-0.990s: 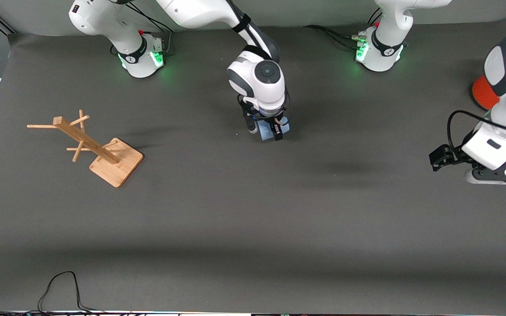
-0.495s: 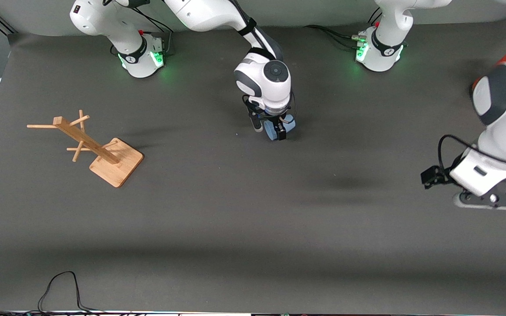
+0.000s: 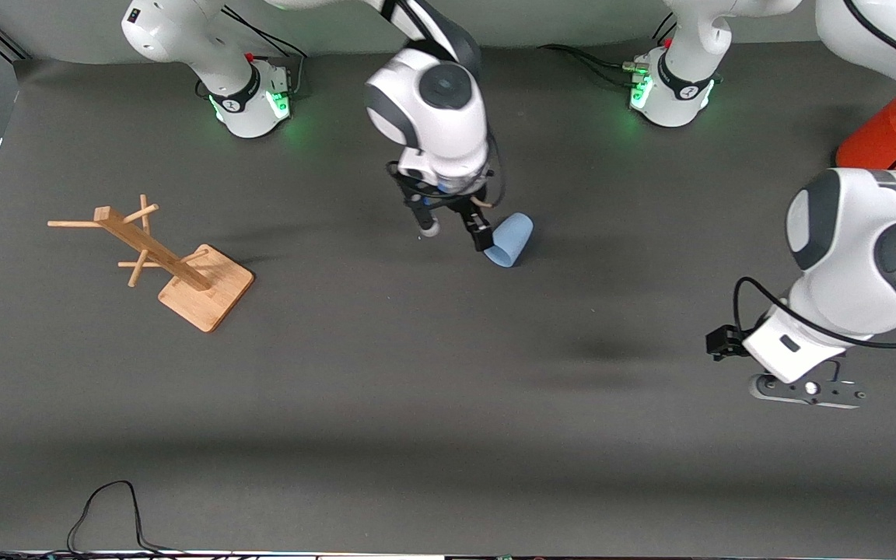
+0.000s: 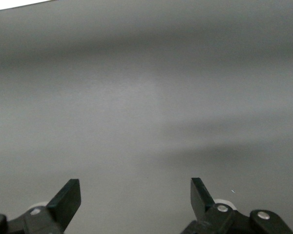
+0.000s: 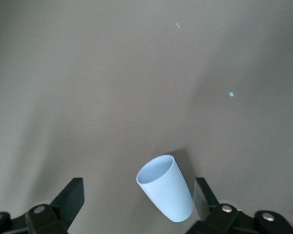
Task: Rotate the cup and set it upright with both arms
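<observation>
Grey table point(image 3: 448, 389); cup point(image 3: 509, 240) lying beside right tool point(image 3: 453, 231).

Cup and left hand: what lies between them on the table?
Nothing: the front view shows only bare table between the cup and the left hand.

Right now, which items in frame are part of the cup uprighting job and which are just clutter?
In the job:
- cup, pale blue, lying on its side on the table
- right pincer, open, over the table just beside the cup
- left pincer, open, over bare table toward the left arm's end

Just lying about:
- wooden peg stand
- orange-red can
- black cable
</observation>
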`<state>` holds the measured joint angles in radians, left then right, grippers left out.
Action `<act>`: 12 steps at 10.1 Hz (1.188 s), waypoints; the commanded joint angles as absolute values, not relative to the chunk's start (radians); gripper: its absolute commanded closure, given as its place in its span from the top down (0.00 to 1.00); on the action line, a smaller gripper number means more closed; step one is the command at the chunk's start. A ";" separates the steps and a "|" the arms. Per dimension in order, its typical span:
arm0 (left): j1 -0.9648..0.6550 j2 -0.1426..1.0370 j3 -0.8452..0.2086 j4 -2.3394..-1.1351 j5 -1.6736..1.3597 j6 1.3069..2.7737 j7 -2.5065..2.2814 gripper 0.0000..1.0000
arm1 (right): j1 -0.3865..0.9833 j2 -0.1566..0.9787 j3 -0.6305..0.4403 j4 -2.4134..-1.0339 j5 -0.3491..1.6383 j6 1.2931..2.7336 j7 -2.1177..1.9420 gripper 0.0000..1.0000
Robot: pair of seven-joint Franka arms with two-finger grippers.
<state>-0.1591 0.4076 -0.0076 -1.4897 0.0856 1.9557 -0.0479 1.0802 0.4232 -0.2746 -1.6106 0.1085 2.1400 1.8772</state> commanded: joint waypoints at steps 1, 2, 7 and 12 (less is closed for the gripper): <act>-0.254 0.405 0.005 -1.476 0.098 1.913 -0.159 1.00 | 1.088 0.323 -0.359 -1.693 0.103 2.117 1.653 1.00; -0.317 0.406 0.006 -1.473 0.106 1.866 -0.242 1.00 | 1.088 0.284 -0.408 -1.712 0.104 2.102 1.549 1.00; -0.566 0.509 0.006 -1.462 0.248 1.764 -0.594 1.00 | 1.088 0.160 -0.700 -1.724 0.195 1.971 0.897 1.00; -0.583 0.609 0.005 -1.442 0.356 1.640 -0.594 1.00 | 1.091 0.034 -0.899 -1.718 0.192 1.780 0.314 1.00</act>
